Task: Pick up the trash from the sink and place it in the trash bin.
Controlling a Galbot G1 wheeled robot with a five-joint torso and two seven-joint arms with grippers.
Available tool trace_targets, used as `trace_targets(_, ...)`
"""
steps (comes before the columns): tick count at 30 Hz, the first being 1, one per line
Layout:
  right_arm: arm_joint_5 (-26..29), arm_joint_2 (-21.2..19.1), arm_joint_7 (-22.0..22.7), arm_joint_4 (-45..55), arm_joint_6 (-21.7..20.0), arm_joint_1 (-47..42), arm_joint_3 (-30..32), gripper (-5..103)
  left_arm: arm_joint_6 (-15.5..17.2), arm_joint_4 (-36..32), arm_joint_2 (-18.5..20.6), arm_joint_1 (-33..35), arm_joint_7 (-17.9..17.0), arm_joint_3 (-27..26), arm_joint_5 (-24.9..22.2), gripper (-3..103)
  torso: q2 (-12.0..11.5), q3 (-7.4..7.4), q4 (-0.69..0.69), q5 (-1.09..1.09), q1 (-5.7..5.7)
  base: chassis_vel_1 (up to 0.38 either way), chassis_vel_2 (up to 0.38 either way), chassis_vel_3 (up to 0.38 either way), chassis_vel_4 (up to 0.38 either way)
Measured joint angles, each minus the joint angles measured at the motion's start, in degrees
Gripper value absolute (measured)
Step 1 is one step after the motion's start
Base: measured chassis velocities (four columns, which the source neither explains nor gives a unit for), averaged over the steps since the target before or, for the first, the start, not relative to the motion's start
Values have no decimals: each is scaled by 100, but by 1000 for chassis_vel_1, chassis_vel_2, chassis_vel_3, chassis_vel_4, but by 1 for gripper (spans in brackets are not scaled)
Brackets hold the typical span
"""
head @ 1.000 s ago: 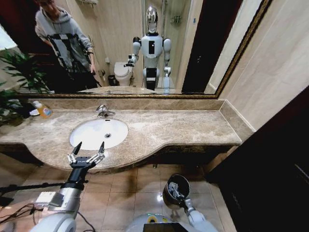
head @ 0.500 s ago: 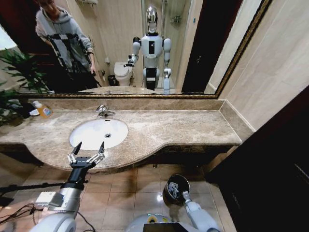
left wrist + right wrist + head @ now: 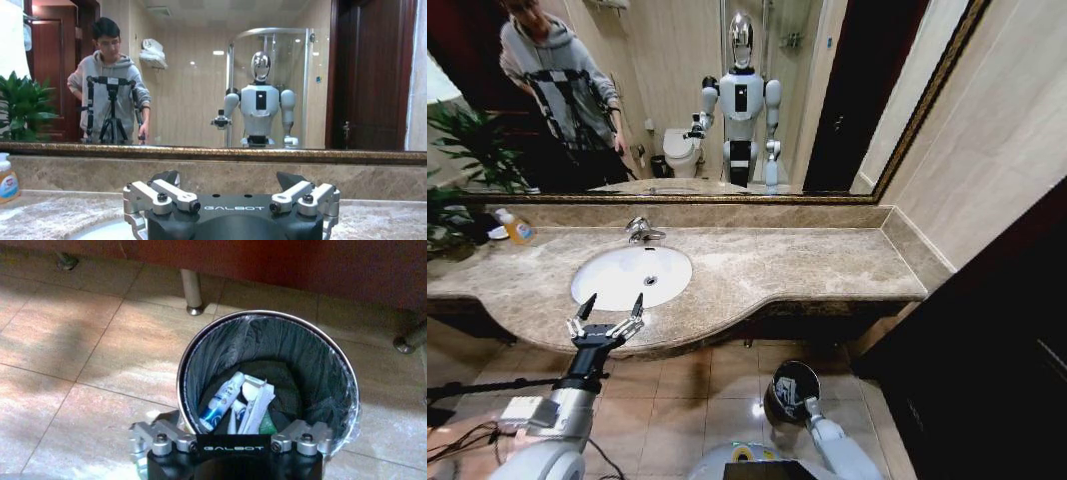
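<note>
White trash [image 3: 235, 402] inside trash bin [image 3: 293, 347]

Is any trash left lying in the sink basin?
No: in the head view the sink basin is bare white around its drain, while the trash lies inside the trash bin.

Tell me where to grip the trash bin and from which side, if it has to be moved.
Judging from its pose, grip the trash bin by its shiny rim, coming from above: it stands upright and open-mouthed on the floor tiles, and the right gripper hangs over its near edge. One finger inside, one outside, clear of the trash.
</note>
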Motion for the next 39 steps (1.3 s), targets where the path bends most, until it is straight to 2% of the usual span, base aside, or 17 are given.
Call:
trace_targets(2,-8,0,-1,98,1,-76,20,99,0,0,0,0,0,0,0,100,0,0,0,0,0,0,0,0,0)
trace_targets(12,211,-48,0,754,66,-500,58,100,0,0,0,0,0,0,0,100,0,0,0,0,0,0,0,0,0)
trace_targets(14,663,-77,-10,1448,56,-854,151,100,0,0,0,0,0,0,0,100,0,0,0,2,0,0,0,0,0)
trace_targets(15,1117,-110,22,1996,2,-1141,195,100,0,0,0,0,0,1,0,100,0,0,1,2,0,0,0,0,0)
trace_targets(16,1117,-110,22,1996,2,-1141,195,100,0,0,0,0,0,1,0,100,0,0,1,2,0,0,0,0,0)
trace_targets(17,1448,-140,49,2605,-2,-1464,294,100,0,-1,0,0,0,0,0,100,0,0,1,2,0,0,0,0,0)
trace_targets(19,1653,-117,69,3577,44,-1936,674,100,0,-1,0,0,-1,0,0,100,0,0,-1,0,0,0,0,0,0)
trace_targets(20,1653,-117,69,3577,44,-1936,674,100,0,-1,0,0,-1,0,0,100,0,0,-1,0,0,0,0,0,0)
trace_targets(24,2066,-76,327,5763,-106,-2777,1203,100,0,0,0,0,0,0,0,100,0,0,-1,0,-1,0,0,0,0)
trace_targets(25,2066,-76,327,5763,-106,-2777,1203,100,0,0,0,0,0,0,0,100,0,0,-1,0,-1,0,0,0,0)
trace_targets(29,2117,18,459,7673,-292,-3465,1365,100,0,0,0,0,0,0,0,100,0,0,0,0,0,0,0,0,0)
trace_targets(30,2117,18,459,7673,-292,-3465,1365,100,0,0,0,0,0,0,0,100,0,0,0,0,0,0,0,0,0)
trace_targets(33,2029,165,631,8762,-329,-3908,1346,100,0,0,0,0,0,0,0,100,0,0,-1,-1,0,0,0,0,0)
trace_targets(39,1747,309,738,9550,-234,-4252,1242,100,0,0,0,0,0,0,0,100,0,0,0,0,0,0,0,0,0)
